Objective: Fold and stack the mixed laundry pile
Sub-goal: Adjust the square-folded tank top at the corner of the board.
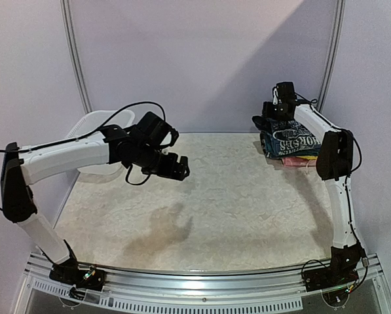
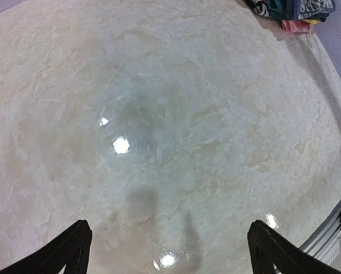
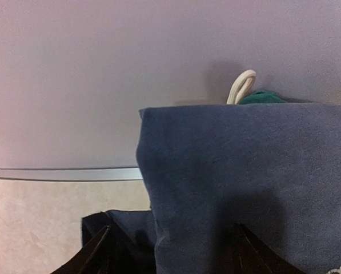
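Presently the laundry pile [image 1: 292,149], navy T-shirt [image 1: 297,139] uppermost, lies at the table's [image 1: 215,209] far right corner directly under the right gripper [image 1: 278,108], jaws apart astride the cloth, grip unconfirmed; the left gripper [image 1: 174,167], wide and empty, hangs well apart leftward.
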Tool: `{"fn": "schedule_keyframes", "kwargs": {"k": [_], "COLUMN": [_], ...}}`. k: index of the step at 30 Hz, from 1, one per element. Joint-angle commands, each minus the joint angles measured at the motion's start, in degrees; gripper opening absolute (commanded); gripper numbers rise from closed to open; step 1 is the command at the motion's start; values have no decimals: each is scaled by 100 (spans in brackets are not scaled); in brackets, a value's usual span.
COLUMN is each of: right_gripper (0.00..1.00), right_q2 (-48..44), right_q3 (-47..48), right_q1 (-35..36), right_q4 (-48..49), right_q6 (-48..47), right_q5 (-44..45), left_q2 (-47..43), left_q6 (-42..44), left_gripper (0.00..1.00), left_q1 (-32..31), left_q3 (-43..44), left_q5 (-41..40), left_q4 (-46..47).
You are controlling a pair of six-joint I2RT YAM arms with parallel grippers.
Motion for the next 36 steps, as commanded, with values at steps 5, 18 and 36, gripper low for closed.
{"fn": "schedule_keyframes", "kwargs": {"k": [5,18,36], "right_gripper": [58,0,0], "right_q2": [518,561,-215], "right_q3": [485,608,328], "right_q1": [-8,-9,184], "right_q4": [225,735,363], "right_q6": [-246,-453,-294], "right_q5": [1355,1228,843], "left_q2": [-708,127,0], "left_q6": [-294,70,-129], "left_gripper": [97,97,96], "left_q1": [66,127,154], "left_q3": [-632,117,-158], "left_q5": [-411,-226,-164], "left_q4": [-499,-655,-408]}}
